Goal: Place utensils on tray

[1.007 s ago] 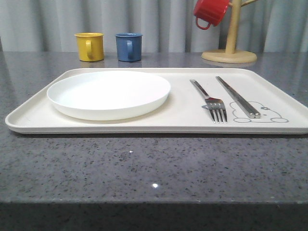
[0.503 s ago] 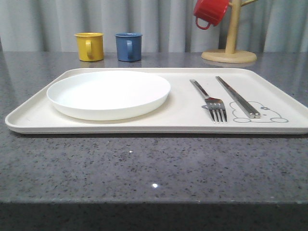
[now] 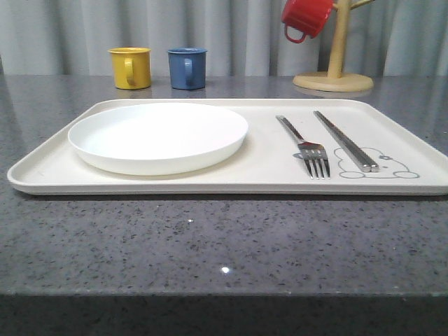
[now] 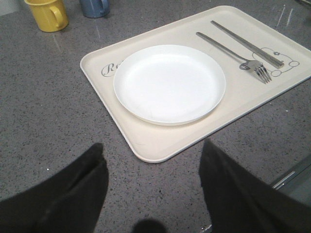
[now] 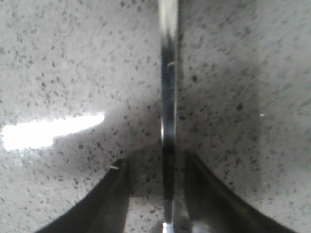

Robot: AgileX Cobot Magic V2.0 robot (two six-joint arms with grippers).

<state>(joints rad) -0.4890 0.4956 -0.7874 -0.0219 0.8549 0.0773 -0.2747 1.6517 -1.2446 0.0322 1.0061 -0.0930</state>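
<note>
The cream tray [image 3: 266, 171] lies across the grey counter. On its right part a silver fork [image 3: 306, 143] and a pair of chopsticks [image 3: 344, 140] lie side by side, the fork's tines toward me. My left gripper [image 4: 151, 143] hangs open and empty above the counter near the tray [image 4: 160, 143] corner, well away from the fork [image 4: 233, 51] and chopsticks [image 4: 248, 38]. My right gripper [image 5: 155, 167] sits low over the counter, open, its fingers on either side of a thin shiny utensil handle [image 5: 168, 87] lying there. A gap shows between one finger and the handle.
A round white plate [image 3: 158, 136] fills the tray's left half. A yellow mug [image 3: 130, 68] and a blue mug [image 3: 187, 68] stand behind the tray. At the back right, a wooden mug tree [image 3: 334, 70] holds a red mug [image 3: 306, 17].
</note>
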